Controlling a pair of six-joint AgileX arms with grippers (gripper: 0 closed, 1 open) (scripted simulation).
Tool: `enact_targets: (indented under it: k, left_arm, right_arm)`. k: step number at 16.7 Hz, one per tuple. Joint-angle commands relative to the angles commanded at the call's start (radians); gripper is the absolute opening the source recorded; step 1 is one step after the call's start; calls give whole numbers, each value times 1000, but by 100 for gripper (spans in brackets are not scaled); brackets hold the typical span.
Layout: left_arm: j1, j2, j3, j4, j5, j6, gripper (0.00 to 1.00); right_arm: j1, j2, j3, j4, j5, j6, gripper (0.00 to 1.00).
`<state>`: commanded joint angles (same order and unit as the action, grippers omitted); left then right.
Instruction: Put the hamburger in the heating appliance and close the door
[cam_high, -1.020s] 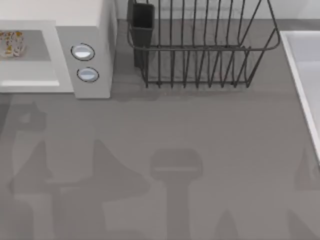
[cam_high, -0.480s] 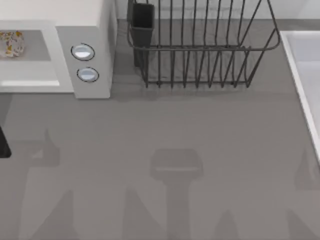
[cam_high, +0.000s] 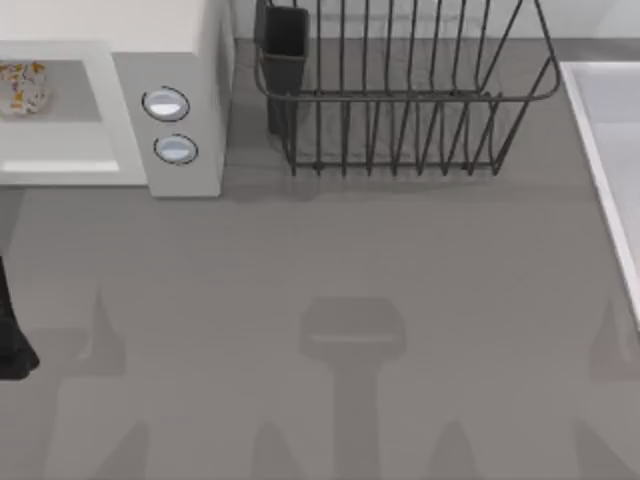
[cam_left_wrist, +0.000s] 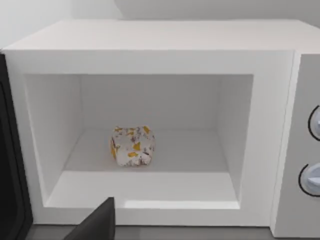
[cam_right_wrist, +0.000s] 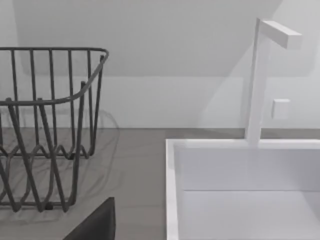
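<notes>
The burger (cam_left_wrist: 132, 146) already sits on the floor of the microwave (cam_left_wrist: 150, 40), near the middle of the cavity, so the first half of the job looks done; what is left, as I judge it, is swinging the door (cam_left_wrist: 9, 165) shut, since it stands wide open, a dark edge at the cavity's side in the left wrist view. The left arm (cam_high: 12, 330) shows as a dark shape at the bench's left edge, in front of the microwave; a dark finger of the left pincer (cam_left_wrist: 97, 222) pokes into its wrist view, clear of the burger, but whether the fingers are apart or together I cannot tell. The right pincer (cam_right_wrist: 95, 222) hangs near the rack (cam_high: 400, 100) and sink (cam_right_wrist: 240, 180), seemingly idle, its spread likewise unreadable. Count: one burger, one microwave with two knobs (cam_high: 165, 104), one door, one rack, one sink on the bench (cam_high: 400, 260)
</notes>
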<state>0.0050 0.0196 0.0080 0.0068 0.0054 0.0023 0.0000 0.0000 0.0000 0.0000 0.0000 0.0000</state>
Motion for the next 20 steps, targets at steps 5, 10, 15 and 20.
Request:
enact_targets:
  k: [5,10,15,20]
  left_arm:
    - [-5,-20,-8,-7,-5,-2,100]
    - [-5,-20,-8,-7,-5,-2,70]
    - [-5,-20,-8,-7,-5,-2,32]
    - [-5,-20,-8,-7,-5,-2,0]
  right_arm:
    - [0,0,0,0,0,0,100]
    - [0,0,0,0,0,0,100]
    - [0,0,0,0,0,0,100]
    - [0,0,0,0,0,0,100]
